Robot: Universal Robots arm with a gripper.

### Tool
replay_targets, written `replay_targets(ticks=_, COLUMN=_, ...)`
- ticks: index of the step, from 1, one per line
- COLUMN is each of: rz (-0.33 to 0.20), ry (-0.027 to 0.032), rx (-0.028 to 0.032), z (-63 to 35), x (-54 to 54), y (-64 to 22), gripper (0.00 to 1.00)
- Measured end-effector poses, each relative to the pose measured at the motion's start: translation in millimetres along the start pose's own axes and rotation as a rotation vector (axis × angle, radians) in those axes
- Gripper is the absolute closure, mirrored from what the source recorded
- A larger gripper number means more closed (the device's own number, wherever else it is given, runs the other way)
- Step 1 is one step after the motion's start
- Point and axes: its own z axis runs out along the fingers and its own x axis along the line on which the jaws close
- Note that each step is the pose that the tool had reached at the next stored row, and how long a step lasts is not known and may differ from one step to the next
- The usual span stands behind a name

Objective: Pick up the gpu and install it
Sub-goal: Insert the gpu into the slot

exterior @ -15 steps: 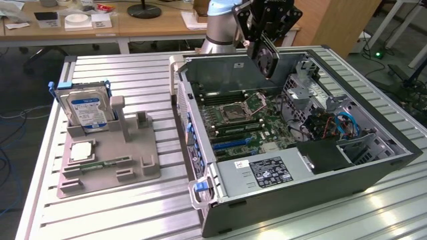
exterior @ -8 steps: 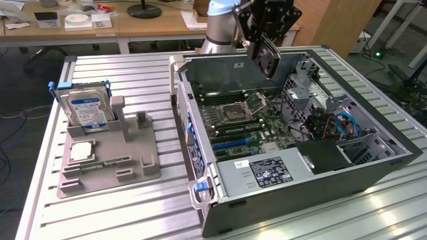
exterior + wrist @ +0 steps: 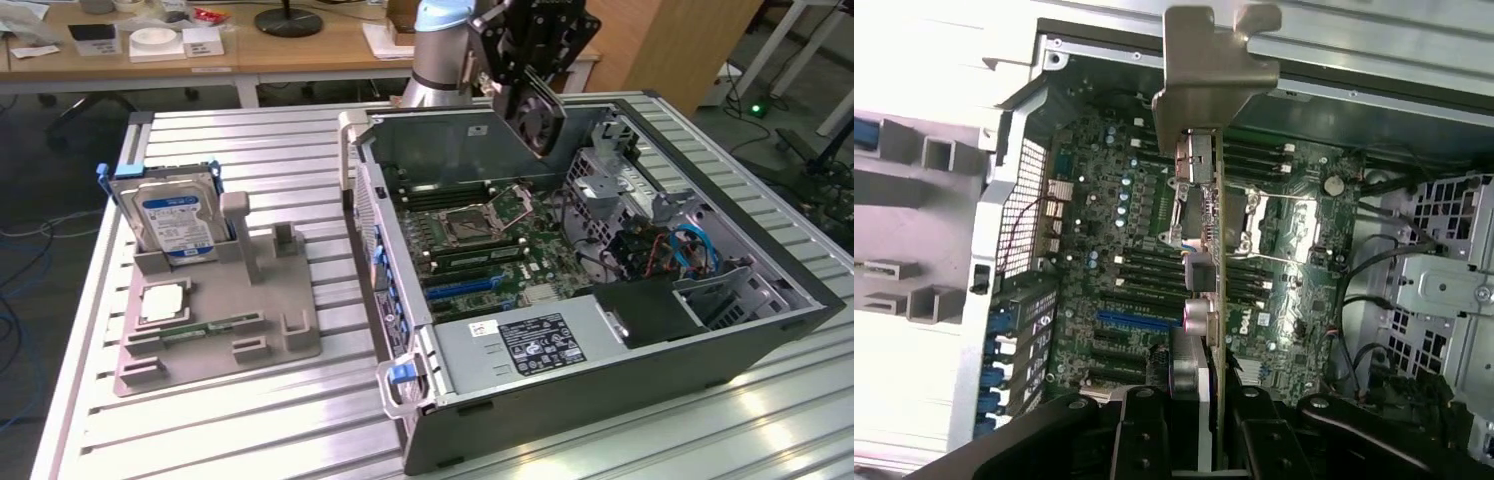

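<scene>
My gripper (image 3: 530, 70) hangs over the far side of the open computer case (image 3: 747, 345), shut on the gpu (image 3: 534, 115). The card is held upright in the air, its black fan facing the exterior view's camera. In the wrist view the gpu (image 3: 1206, 250) is seen edge-on between the black fingers (image 3: 1139, 435), with its silver bracket (image 3: 1212, 70) at the far end. Below it lies the green motherboard (image 3: 1124, 230) with a blue expansion slot (image 3: 1139, 318). The card is well above the board and touches nothing.
A grey parts holder (image 3: 274, 300) on the exterior view's left carries a hard drive with a blue label (image 3: 171, 215), a processor (image 3: 160, 300) and a memory stick (image 3: 203, 328). Inside the case are the power supply (image 3: 534, 345), cables (image 3: 687, 250) and a drive cage (image 3: 1454, 290).
</scene>
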Motion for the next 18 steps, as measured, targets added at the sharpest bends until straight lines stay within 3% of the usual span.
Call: replay_targets(ticks=18, rz=-0.199, ry=0.0042, rx=0.0008, z=0.0, x=0.0, y=-0.4, gripper=0.72)
